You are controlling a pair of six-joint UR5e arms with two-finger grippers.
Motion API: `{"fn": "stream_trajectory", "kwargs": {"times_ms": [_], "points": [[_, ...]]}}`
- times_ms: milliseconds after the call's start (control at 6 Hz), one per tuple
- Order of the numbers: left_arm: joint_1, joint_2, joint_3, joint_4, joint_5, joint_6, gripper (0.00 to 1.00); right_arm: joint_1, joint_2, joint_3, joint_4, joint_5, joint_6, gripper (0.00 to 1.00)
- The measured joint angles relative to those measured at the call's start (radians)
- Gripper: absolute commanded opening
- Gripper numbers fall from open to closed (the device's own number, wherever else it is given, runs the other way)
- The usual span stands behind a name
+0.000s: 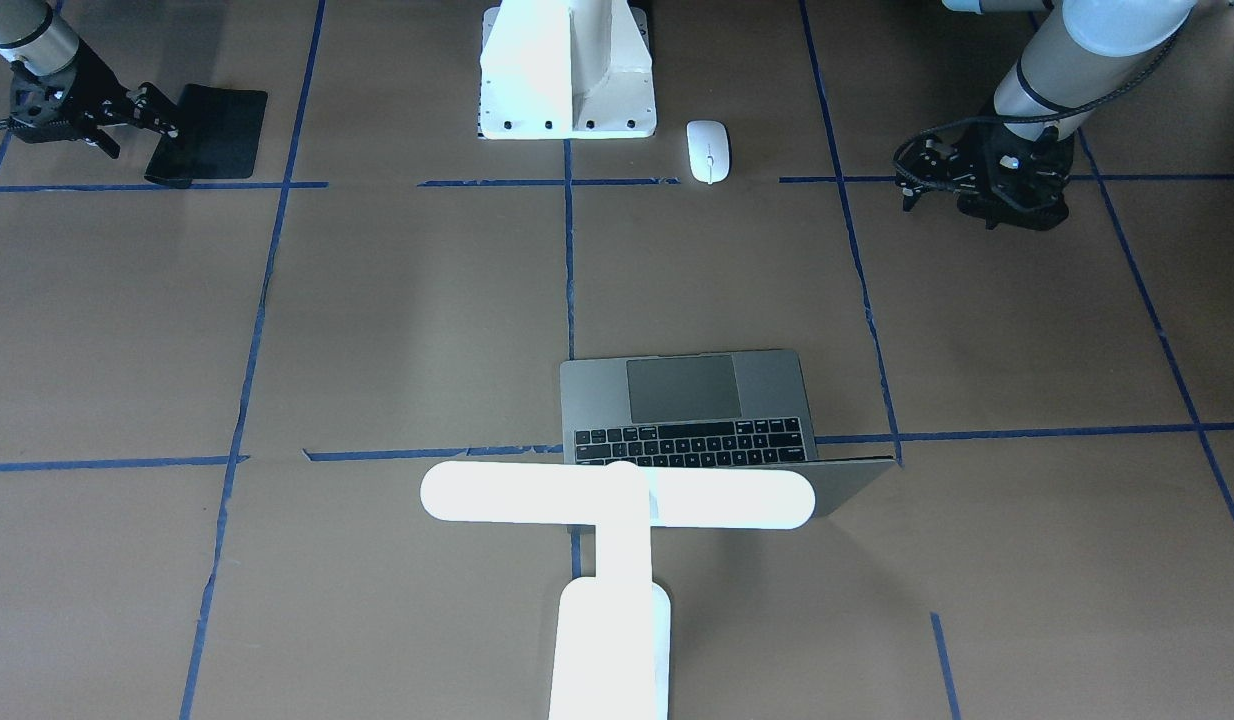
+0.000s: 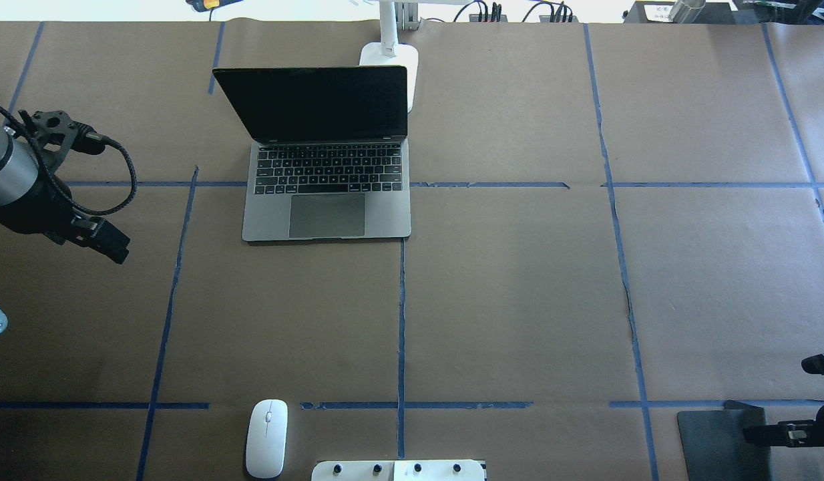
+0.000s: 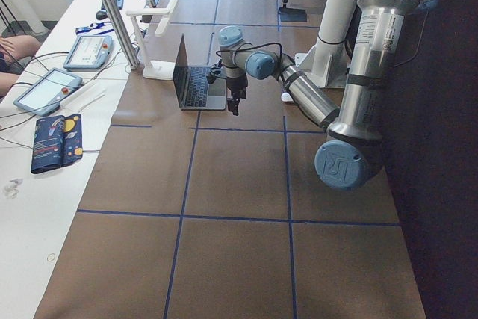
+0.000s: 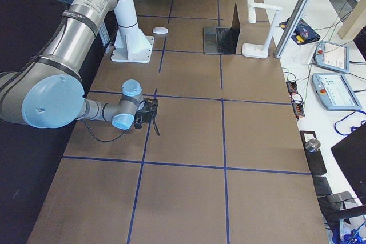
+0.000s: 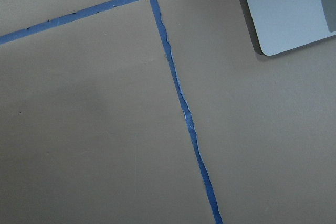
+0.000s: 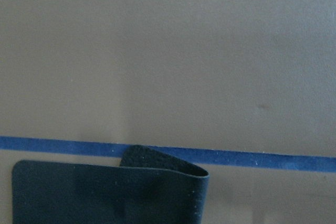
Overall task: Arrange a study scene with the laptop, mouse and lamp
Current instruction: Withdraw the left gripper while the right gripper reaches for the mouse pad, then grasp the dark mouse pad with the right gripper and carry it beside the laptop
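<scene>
We log the laptop (image 2: pixel 328 214) open at the desk's (image 2: pixel 519 300) far edge, with the lamp (image 1: pixel 617 495) just behind its screen; both look placed. The mouse (image 2: pixel 266 437) waits at the near edge. The right gripper (image 1: pixel 167 125) seems about to close on the pad's (image 1: pixel 222 130) curled edge, likely to lay it for the mouse. The left gripper (image 2: pixel 115 247) is open.

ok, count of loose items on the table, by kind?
laptop: 1
mouse: 1
lamp: 1
black pad: 1
Total: 4
</scene>
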Motion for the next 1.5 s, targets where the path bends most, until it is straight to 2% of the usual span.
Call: {"fn": "stream_trajectory", "kwargs": {"times_ms": [500,667,1000,1500], "points": [[0.0,0.002,-0.003,0.0,0.0,0.001,1.0,-0.018,0.02,-0.005,0.0,-0.004,0.047,0.18],[-0.001,0.004,-0.006,0.0,-0.002,0.001,1.0,-0.019,0.023,-0.005,0.0,-0.006,0.056,0.03],[-0.001,0.007,-0.013,0.0,-0.005,0.0,1.0,-0.016,0.024,0.002,0.001,-0.027,0.06,0.0],[0.0,0.007,-0.014,0.0,-0.006,-0.001,1.0,0.035,0.049,0.087,0.004,-0.062,0.067,0.0]]}}
